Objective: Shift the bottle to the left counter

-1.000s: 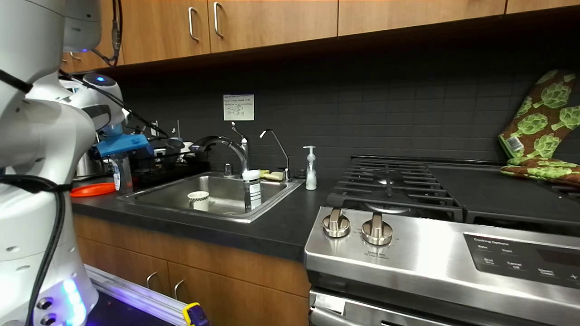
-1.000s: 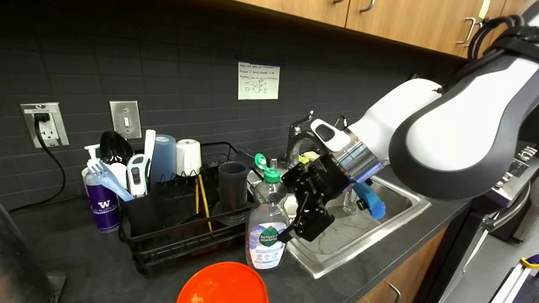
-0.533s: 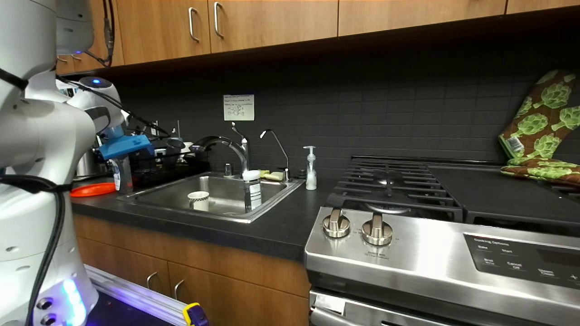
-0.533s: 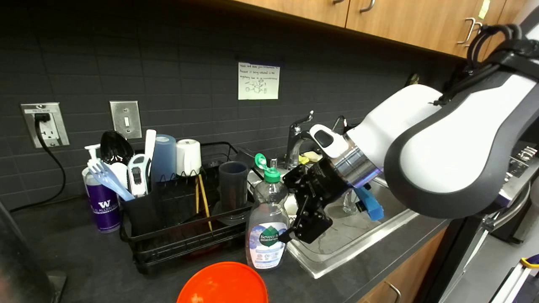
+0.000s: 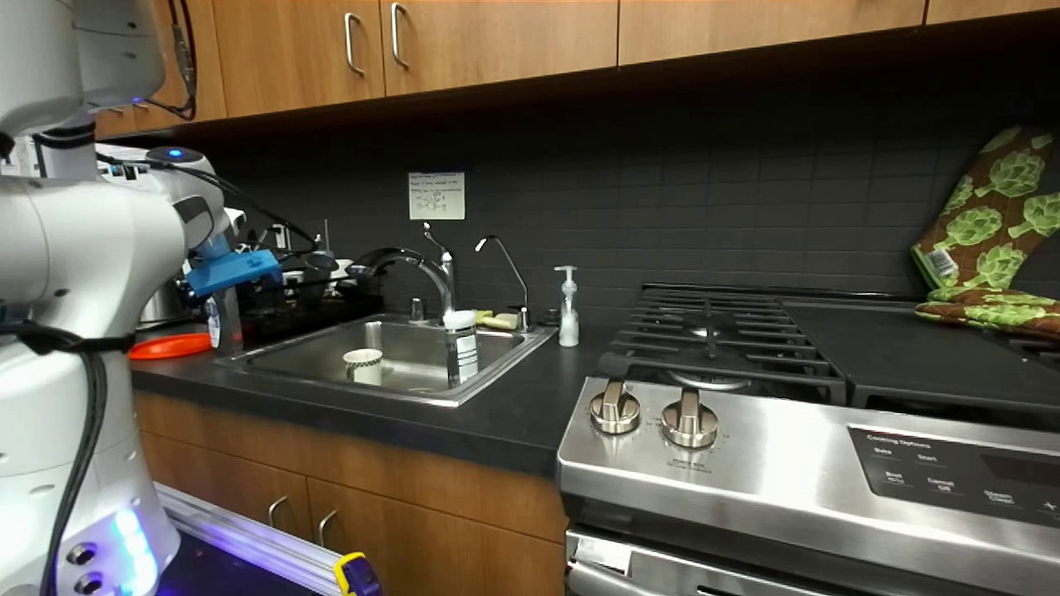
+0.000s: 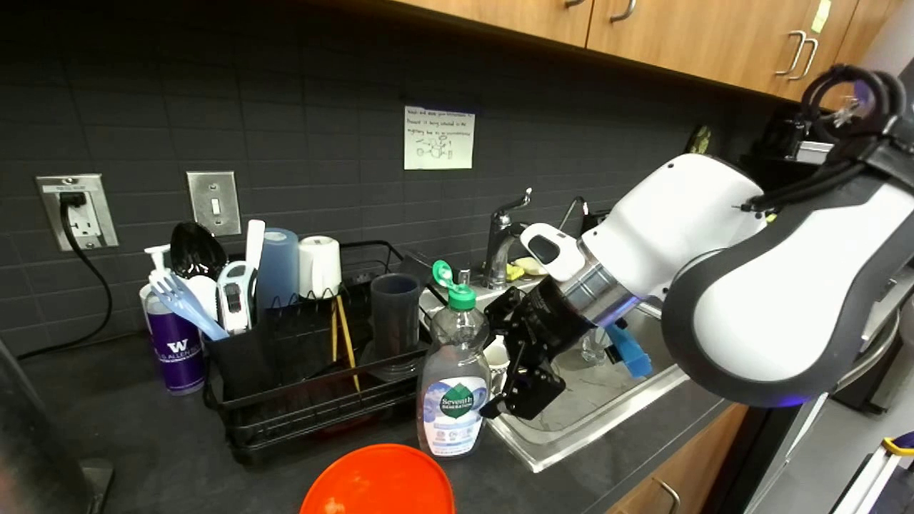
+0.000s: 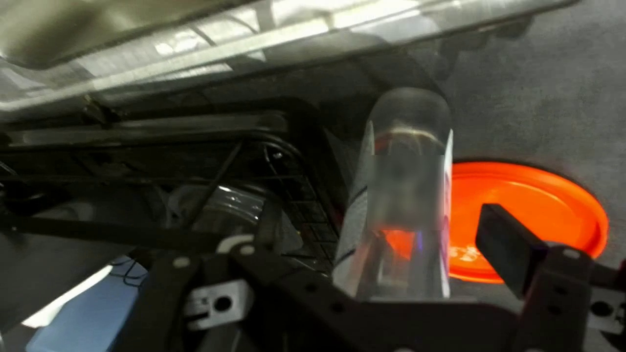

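The clear bottle with an open green flip cap (image 6: pixel 455 371) stands upright on the dark left counter (image 6: pixel 164 457), between the dish rack and the sink. It also shows at the left in an exterior view (image 5: pixel 224 323), partly behind the arm. My gripper (image 6: pixel 493 357) is open, tilted, and close to the bottle's sink side. In the wrist view, the bottle (image 7: pixel 408 122) stands up between the spread jaws of the gripper (image 7: pixel 386 232). The right finger (image 7: pixel 508 244) is apart from it. Whether the left finger touches it I cannot tell.
An orange-red plate (image 6: pixel 382 485) lies in front of the bottle. A black dish rack (image 6: pixel 314 400) with cups and utensils stands beside it. The sink (image 5: pixel 414 395) holds a white cup (image 5: pixel 363 367) and a white-capped container (image 5: pixel 461 348). A soap dispenser (image 5: pixel 568 310) stands near the stove (image 5: pixel 704 497).
The arm's forearm and elbow have swung lower, and the gripper has come down slightly, still close to the bottle. The bottle has not moved.
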Robot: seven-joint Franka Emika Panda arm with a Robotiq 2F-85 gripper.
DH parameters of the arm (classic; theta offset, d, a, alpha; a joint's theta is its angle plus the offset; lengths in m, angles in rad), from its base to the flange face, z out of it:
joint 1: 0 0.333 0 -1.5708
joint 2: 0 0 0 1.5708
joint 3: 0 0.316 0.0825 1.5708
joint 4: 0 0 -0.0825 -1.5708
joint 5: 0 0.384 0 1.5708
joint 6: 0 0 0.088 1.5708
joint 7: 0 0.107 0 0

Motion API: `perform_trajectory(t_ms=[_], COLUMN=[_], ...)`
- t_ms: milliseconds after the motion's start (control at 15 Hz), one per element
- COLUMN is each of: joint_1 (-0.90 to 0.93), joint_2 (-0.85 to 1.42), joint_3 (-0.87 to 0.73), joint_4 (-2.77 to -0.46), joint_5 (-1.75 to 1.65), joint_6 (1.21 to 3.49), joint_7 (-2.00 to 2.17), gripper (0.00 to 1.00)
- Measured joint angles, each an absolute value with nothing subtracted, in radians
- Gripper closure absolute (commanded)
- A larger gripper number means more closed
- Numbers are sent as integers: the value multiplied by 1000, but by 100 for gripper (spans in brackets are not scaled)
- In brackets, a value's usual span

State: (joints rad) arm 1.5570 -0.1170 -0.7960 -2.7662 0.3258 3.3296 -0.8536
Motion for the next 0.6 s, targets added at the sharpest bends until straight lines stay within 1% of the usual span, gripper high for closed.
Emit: perform_trajectory(t_ms=[333,533,600], joint_1=[1165,924,874], joint_2=[-57,-58,-63], joint_3=[-603,-469,-446], joint_4=[-2759,-2747,-2742], joint_5=[38,-85,-91], joint_6=[3315,3284,3269], joint_7=[-690,-649,-656], gripper=[0,0,0])
